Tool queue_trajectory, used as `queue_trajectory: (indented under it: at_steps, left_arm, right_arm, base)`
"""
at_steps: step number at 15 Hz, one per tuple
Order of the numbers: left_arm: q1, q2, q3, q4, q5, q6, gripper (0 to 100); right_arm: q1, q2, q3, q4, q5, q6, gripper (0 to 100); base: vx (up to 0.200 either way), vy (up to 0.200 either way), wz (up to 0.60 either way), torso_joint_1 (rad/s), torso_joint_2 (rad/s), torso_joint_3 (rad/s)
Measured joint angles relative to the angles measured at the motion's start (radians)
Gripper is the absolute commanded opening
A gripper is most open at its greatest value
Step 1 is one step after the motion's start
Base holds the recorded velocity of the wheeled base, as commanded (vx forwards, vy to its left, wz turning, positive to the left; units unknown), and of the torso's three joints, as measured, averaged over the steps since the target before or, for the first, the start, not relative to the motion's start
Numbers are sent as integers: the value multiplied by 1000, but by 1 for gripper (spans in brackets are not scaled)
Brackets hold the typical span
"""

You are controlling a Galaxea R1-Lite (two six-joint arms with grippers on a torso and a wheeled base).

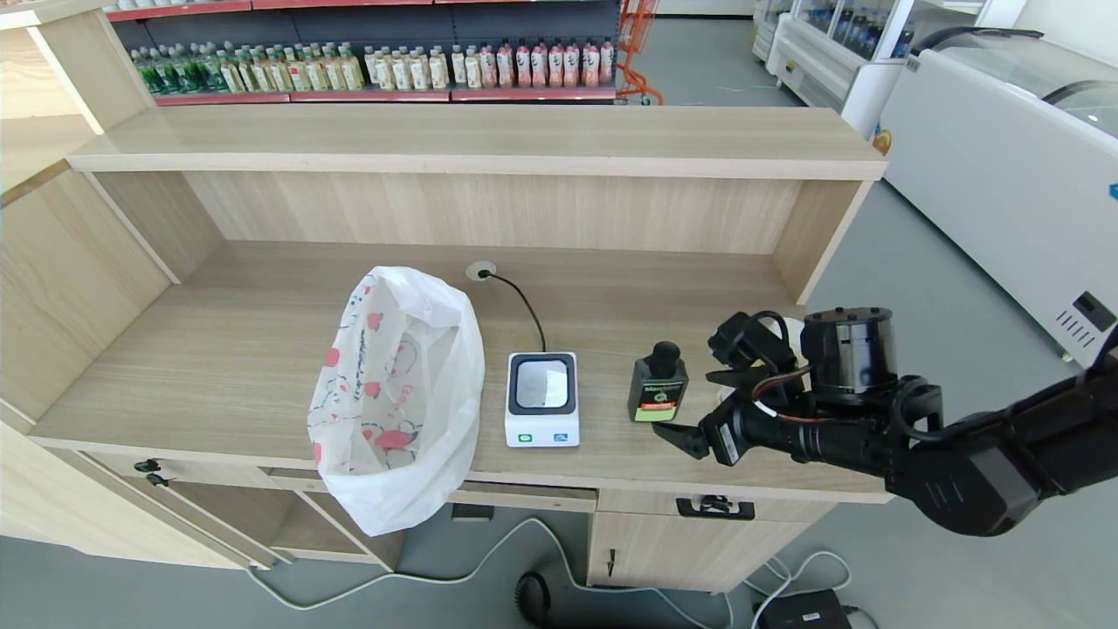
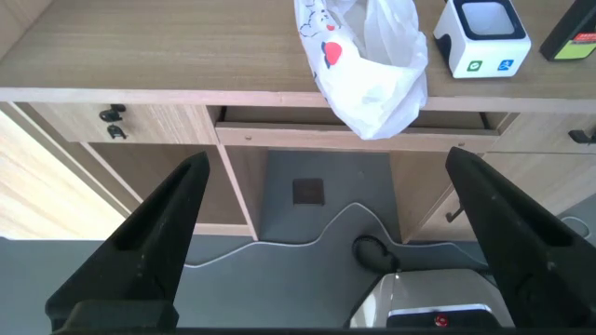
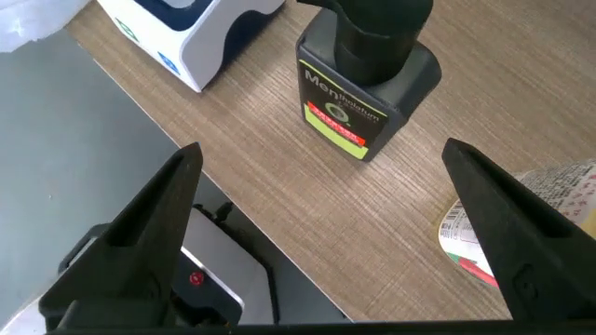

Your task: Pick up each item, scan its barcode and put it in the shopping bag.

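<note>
A black bottle (image 1: 658, 384) with a green and red label stands on the wooden counter (image 1: 218, 349), right of the white barcode scanner (image 1: 542, 397). Left of the scanner, the white shopping bag (image 1: 393, 393) with red prints hangs open over the counter's front edge. My right gripper (image 1: 703, 406) is open just right of the bottle (image 3: 368, 84), its fingers (image 3: 140, 233) empty. A white printed tub stands beside that gripper (image 3: 321, 233). My left gripper (image 2: 326, 242) is open and empty below the counter's front, facing the bag (image 2: 368, 56) and the scanner (image 2: 480, 33).
A black cable (image 1: 524, 306) runs from the scanner to a grommet at the back. A raised shelf wall (image 1: 489, 210) closes the counter's rear and sides. Drawers and cables (image 1: 489, 559) lie below the front. Freezers (image 1: 1004, 148) stand to the right.
</note>
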Motion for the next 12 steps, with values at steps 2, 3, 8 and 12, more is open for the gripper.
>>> queue_trajectory:
  at_steps: [2,3,8,12]
  left_arm:
    - [0,0,0,0,0,0,100]
    - [0,0,0,0,0,0,100]
    - [0,0,0,0,0,0,100]
    - [0,0,0,0,0,0,100]
  right_arm:
    - [-5,28,-10,-13,3,-19,100]
    - [-7,39,-18,-13,3,-22,100]
    - [-26,93,-92,-12,31,-34,100]
    - [-35,129,-129,-7,117,-81,100]
  base:
    - [0,0,0,0,0,0]
    - [0,0,0,0,0,0]
    - [0,0,0,0,0,0]
    - [0,0,0,0,0,0]
